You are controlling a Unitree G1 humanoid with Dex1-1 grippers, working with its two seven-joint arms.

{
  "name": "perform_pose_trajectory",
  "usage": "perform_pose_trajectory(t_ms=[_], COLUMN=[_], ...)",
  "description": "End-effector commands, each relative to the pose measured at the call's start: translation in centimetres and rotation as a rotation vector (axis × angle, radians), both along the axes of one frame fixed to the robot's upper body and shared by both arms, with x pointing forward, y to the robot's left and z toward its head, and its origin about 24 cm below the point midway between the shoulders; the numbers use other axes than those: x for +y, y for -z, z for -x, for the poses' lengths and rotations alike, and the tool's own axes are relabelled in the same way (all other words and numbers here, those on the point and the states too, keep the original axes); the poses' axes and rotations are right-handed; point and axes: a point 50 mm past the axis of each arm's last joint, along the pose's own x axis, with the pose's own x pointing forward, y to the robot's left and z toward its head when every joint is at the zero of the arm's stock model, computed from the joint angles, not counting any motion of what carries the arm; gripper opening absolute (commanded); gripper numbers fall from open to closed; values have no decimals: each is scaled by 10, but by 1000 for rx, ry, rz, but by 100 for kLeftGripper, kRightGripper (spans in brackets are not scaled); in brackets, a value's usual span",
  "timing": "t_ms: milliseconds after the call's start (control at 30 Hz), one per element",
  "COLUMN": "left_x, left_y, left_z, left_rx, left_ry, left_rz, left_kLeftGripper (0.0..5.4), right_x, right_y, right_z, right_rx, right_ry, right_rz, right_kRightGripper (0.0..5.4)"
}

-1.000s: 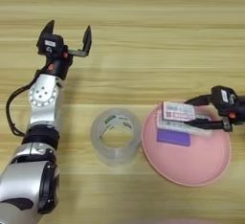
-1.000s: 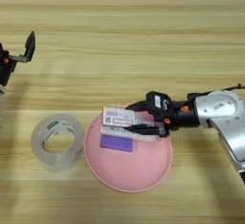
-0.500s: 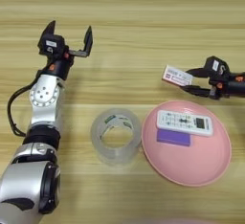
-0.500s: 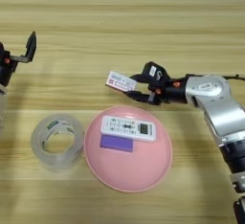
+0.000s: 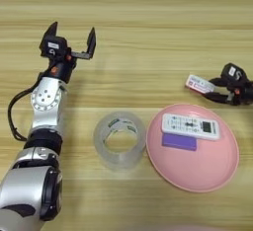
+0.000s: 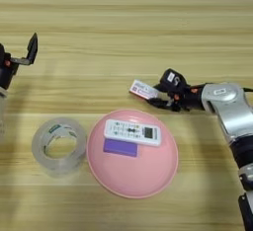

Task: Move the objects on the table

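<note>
My right gripper (image 6: 157, 95) is shut on one end of a small white block with a pink-red label (image 6: 142, 90), holding it low over the table just beyond the far rim of the round pink plate (image 6: 133, 180). In the plate lie a white remote (image 6: 132, 132) and, in front of it, a flat purple rectangle (image 6: 120, 147). A wide clear tape roll (image 5: 120, 139) stands on the wood just left of the plate. My left gripper (image 5: 72, 37) is open and empty, parked at the far left well behind the tape roll.
The light wooden table (image 5: 148, 18) fills both views. My left arm (image 5: 45, 106) runs along the left side beside the tape roll, with a black cable looping out from it. My right forearm (image 6: 232, 111) comes in from the right edge.
My right gripper lifted the white block off the remote in the plate, carried it up and to the right past the plate's far rim, then lowered it. The left arm stayed still.
</note>
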Motion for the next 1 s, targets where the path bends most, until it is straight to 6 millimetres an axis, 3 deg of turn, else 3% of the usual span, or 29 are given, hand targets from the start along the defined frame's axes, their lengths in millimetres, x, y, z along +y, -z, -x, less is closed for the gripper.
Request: perform_pose_trajectory(t_ms=[33,333,367,533,733,1000], left_x=[-2,-2,-3,-3,-4,-4], left_y=[-3,-3,-3,-3,-3,-3], left_z=[-1,-1,-1,-1,-2,-2], left_rx=[-15,-13,-13,-11,-12,-11], left_ry=[12,17,17,18,19,19], left_rz=[-13,-17,-17,-16,-16,-15], left_kLeftGripper=[540,540,540,540,540,540], right_x=[-7,-10,-10,-11,-8,4], right_y=[11,19,19,12,-20,-37], right_z=[3,4,4,2,-3,9], right_rx=[34,48,47,8,-145,-239], right_ry=[-5,-16,-20,-19,-51,-175], right_rz=[32,46,47,34,-10,-70], right_kRightGripper=[210,210,247,303,393,494])
